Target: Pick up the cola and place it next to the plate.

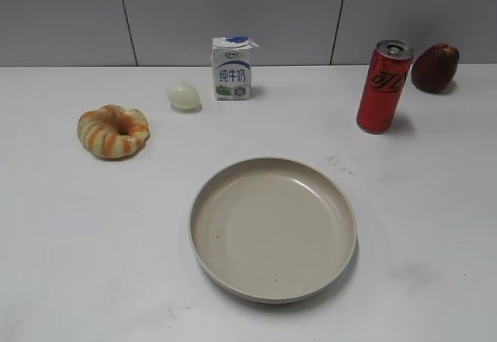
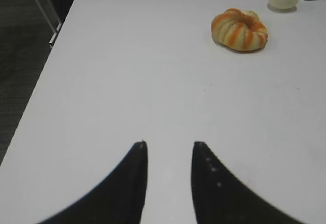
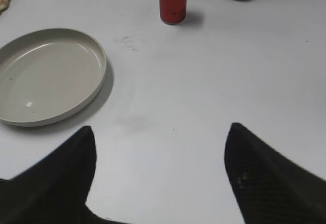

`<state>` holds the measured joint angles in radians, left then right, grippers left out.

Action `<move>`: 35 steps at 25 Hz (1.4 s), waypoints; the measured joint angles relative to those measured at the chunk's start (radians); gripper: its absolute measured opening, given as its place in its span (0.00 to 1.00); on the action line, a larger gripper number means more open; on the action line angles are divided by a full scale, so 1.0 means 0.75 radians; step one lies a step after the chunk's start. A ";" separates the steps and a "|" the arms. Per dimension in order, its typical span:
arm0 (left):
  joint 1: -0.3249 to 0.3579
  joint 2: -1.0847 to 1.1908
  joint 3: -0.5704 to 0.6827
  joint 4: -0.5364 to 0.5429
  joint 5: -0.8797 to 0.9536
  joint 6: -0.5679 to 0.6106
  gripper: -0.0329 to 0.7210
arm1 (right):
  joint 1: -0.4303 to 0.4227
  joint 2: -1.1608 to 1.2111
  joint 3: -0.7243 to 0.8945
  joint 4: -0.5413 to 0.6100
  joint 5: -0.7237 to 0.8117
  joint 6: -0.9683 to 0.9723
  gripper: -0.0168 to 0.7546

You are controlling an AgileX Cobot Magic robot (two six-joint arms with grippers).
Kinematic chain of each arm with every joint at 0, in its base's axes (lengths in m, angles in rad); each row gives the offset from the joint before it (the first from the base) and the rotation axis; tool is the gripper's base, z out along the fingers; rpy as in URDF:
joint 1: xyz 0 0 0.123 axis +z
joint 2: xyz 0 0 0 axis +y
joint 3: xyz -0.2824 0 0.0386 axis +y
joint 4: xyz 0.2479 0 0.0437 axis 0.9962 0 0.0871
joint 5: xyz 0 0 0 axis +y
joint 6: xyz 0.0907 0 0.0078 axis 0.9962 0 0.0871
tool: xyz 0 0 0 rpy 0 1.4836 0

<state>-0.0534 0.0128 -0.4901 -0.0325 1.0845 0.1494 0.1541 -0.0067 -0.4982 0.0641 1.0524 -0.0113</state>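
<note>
The tall slim red metal cola can [image 1: 383,86] with dark lettering and a silver top stands upright on the white table [image 1: 70,241], at the back right in the exterior view. Just beside it, to its right and a little further back, lies a dark red rounded fruit [image 1: 435,68]; the two are close but I cannot tell if they touch. The large round shallow beige plate [image 1: 273,229] with a raised rim sits in the middle front of the table, well apart from the can. Nothing lies in the plate.

At the back, in the middle, a white and blue milk carton [image 1: 232,68] stands upright, and a pale egg-shaped object [image 1: 183,95] rests just to its left. Further left there is a ring-shaped bread with orange stripes [image 1: 113,130].

No arm appears in the exterior view. In the left wrist view, the left gripper [image 2: 169,145] hangs over a bare part of the table near its left edge, with its two dark fingers a small gap apart and nothing between them; the bread is well ahead of it. In the right wrist view, the right gripper [image 3: 160,130] has its fingers spread wide and holds nothing. The can stands far ahead of it, and the plate is to the front left.
</note>
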 joint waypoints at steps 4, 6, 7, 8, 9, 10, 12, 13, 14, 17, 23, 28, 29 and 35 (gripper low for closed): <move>0.000 0.000 0.000 0.000 0.000 0.000 0.35 | 0.000 0.000 0.000 0.000 0.000 0.000 0.79; 0.000 0.000 0.000 0.000 0.000 0.000 0.35 | 0.000 0.000 0.000 0.000 0.000 0.000 0.79; 0.000 0.000 0.000 0.000 0.000 0.000 0.35 | 0.000 0.000 0.000 0.000 0.000 0.000 0.79; 0.000 0.000 0.000 0.000 0.000 0.000 0.35 | 0.000 0.000 0.000 0.000 0.000 0.000 0.79; 0.000 0.000 0.000 0.000 0.000 0.000 0.35 | 0.000 0.000 0.000 0.000 0.000 0.000 0.79; 0.000 0.000 0.000 0.000 0.000 0.000 0.35 | 0.000 0.000 0.000 0.000 0.000 0.000 0.79; 0.000 0.000 0.000 0.000 0.000 0.000 0.35 | 0.000 0.000 0.000 0.000 -0.002 0.000 0.79; 0.000 0.000 0.000 0.000 0.000 0.000 0.35 | 0.000 0.000 0.000 0.000 -0.002 0.000 0.79; 0.000 0.000 0.000 0.000 0.000 0.000 0.35 | 0.000 0.000 0.000 0.000 -0.002 0.000 0.79; 0.000 0.000 0.000 0.000 0.000 0.000 0.35 | 0.000 0.001 0.000 0.000 -0.002 0.000 0.79; 0.000 0.000 0.000 0.000 0.000 0.000 0.35 | 0.000 0.154 -0.034 -0.008 -0.103 0.000 0.79; 0.000 0.000 0.000 0.000 0.000 0.000 0.35 | 0.000 0.404 -0.088 -0.011 -0.306 0.000 0.79; 0.000 0.000 0.000 0.000 0.000 0.000 0.35 | 0.000 0.469 -0.103 -0.011 -0.338 0.000 0.79; 0.000 0.000 0.000 0.000 0.000 0.000 0.35 | 0.000 0.860 -0.264 -0.011 -0.461 0.039 0.82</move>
<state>-0.0534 0.0128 -0.4901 -0.0325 1.0845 0.1494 0.1541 0.6383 -0.6961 0.0560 0.7066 0.0176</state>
